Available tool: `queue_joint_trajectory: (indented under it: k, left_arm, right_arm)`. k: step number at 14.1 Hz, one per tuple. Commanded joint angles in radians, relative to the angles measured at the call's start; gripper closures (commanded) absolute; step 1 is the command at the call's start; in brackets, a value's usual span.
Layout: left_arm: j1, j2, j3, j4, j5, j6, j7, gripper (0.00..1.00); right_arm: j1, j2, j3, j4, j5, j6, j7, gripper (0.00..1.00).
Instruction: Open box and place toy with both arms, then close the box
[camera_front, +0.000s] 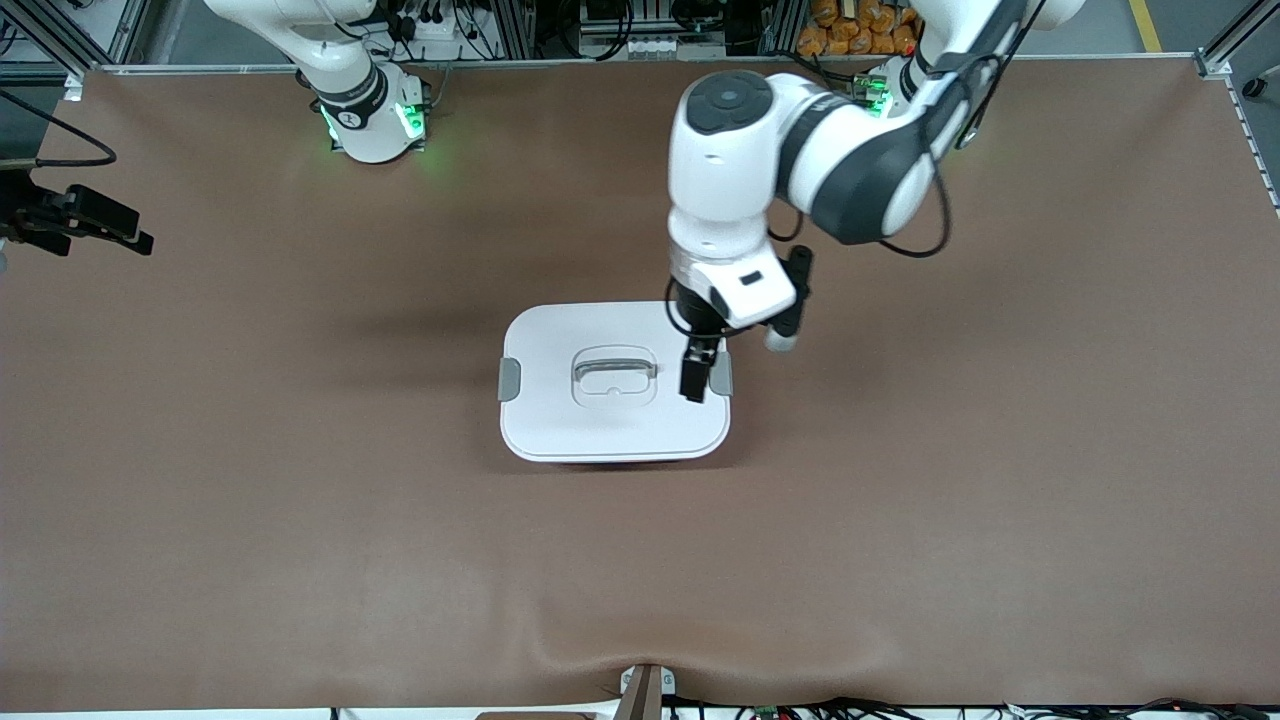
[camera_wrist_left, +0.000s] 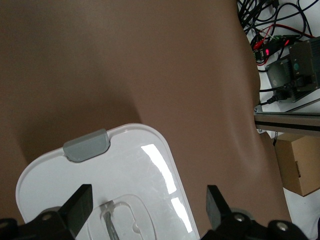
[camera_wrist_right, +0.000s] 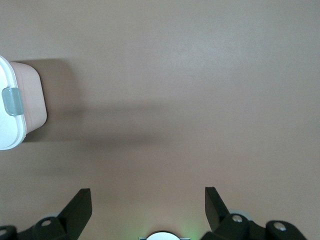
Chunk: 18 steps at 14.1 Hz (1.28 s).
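1. White lid (camera_front: 560, 410) with grey central handle (camera_front: 614, 371): seated flat on the box (camera_wrist_right: 31, 97), whose pink wall is seen in the right wrist view; the box stands mid-table.
2. Grey side clips: one (camera_front: 509, 379) at the right arm's end of the lid, one (camera_front: 722, 375) at the left arm's end, partly hidden by the arm.
3. Left gripper (camera_front: 700, 375): held over the lid edge by that clip, fingers (camera_wrist_left: 80, 204) spread wide, nothing held.
4. Right gripper (camera_wrist_right: 147, 207): waiting over bare table, fingers spread wide, empty; at the left edge of the front view.
5. Toy: not visible in any view; judged to be shut inside the box.
6. Progress: judged finished or nearly so, the lid being on; whether the clips are latched cannot be told.
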Motion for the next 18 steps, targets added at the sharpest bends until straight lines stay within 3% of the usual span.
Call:
queue_joint_trajectory:
  k: [1, 7, 11, 18]
  left_arm:
    - [0.084, -0.058, -0.011, -0.021, -0.094, -0.043, 0.142, 0.0]
    - [0.245, -0.123, -0.011, -0.017, -0.22, -0.165, 0.542, 0.0]
    - [0.308, -0.16, -0.004, -0.017, -0.236, -0.226, 0.815, 0.0]
    - [0.519, -0.238, -0.012, -0.017, -0.315, -0.378, 1.292, 0.0]
  right_arm:
    - [-0.003, 0.002, 0.002, 0.008, -0.009, -0.013, -0.002, 0.0]
    - [-0.005, 0.002, 0.002, 0.01, -0.009, -0.014, -0.002, 0.0]
    - [-0.005, 0.002, 0.002, 0.008, -0.007, -0.016, -0.002, 0.0]
    - [-0.005, 0.003, 0.002, 0.008, -0.007, -0.016, -0.004, 0.0]
